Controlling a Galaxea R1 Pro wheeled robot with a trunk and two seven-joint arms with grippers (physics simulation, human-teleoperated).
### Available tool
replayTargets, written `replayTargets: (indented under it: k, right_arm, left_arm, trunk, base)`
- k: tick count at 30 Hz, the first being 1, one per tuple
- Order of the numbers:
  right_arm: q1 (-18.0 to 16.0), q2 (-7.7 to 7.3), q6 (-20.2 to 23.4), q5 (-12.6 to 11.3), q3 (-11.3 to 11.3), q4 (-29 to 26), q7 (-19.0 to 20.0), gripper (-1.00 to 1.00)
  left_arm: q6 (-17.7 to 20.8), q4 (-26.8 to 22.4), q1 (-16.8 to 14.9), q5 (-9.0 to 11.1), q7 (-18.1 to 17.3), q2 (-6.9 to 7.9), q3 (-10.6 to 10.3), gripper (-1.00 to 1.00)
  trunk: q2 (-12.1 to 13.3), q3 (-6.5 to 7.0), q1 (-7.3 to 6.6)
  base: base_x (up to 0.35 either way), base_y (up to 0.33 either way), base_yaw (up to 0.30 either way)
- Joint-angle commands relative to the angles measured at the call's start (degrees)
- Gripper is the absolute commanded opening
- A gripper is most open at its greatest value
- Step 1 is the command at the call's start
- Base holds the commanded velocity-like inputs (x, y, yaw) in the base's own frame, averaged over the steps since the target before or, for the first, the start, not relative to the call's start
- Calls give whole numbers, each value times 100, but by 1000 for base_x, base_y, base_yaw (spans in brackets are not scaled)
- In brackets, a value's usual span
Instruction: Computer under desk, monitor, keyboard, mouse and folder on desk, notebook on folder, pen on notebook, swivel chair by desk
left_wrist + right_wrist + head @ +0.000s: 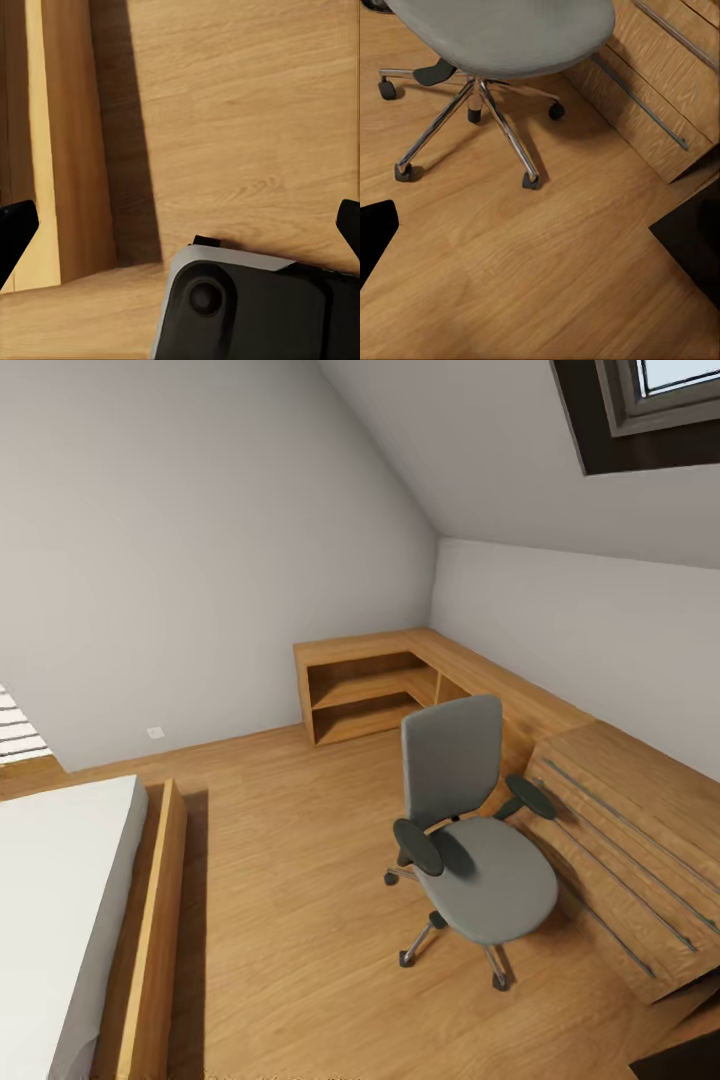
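Both grippers hang with jaws spread wide and nothing between them: the left gripper [180,225] shows only its dark fingertips [15,229] at the two edges of the left wrist view, over bare wooden floor [247,112] beside the bed's wooden frame [71,150] and the robot's own grey-and-black base [247,311]. Two dark fingertips [373,232] of the right gripper [540,240] show at the side edges of the right wrist view, above floorboards just short of the swivel chair [470,830]. The chair's grey seat is bare; its chrome five-star base [472,120] stands on the floor close beside a wooden drawer unit [640,840] with long metal handles. Beyond it, low wooden shelving [380,685] wraps the corner under the sloped ceiling. A white mattress [50,900] lies on the bed at the head view's left.
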Motion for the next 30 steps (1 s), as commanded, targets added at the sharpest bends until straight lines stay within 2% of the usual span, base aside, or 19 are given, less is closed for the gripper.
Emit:
replayTargets:
  k: [1,13,16,21,30]
  right_arm:
    - [-4,4,-8,26,46,12,-120,100]
    - [0,5,-8,46,56,14,-214,100]
    - [0,6,-8,47,56,14,-219,100]
    - [0,6,-8,48,57,14,-220,100]
    - [0,-1,-8,48,58,14,-211,100]
  left_arm:
    - [-39,1,-4,-3,58,-4,-96,100]
    - [-1019,26,0,8,28,-17,-187,100]
    - [-1101,27,2,-71,27,-17,-188,100]
    - [-1183,28,4,-424,41,-15,-184,100]
    - [-1192,28,5,-508,59,-9,-181,100]
  trunk:
    - [-11,-17,3]
    - [-11,-88,3]
    - [-11,-106,3]
    - [-11,-138,3]
    - [-11,-194,3]
  base:
    - [0,0,216]
    - [0,0,211]
    - [0,0,196]
    - [37,25,191]
    - [250,169,188]
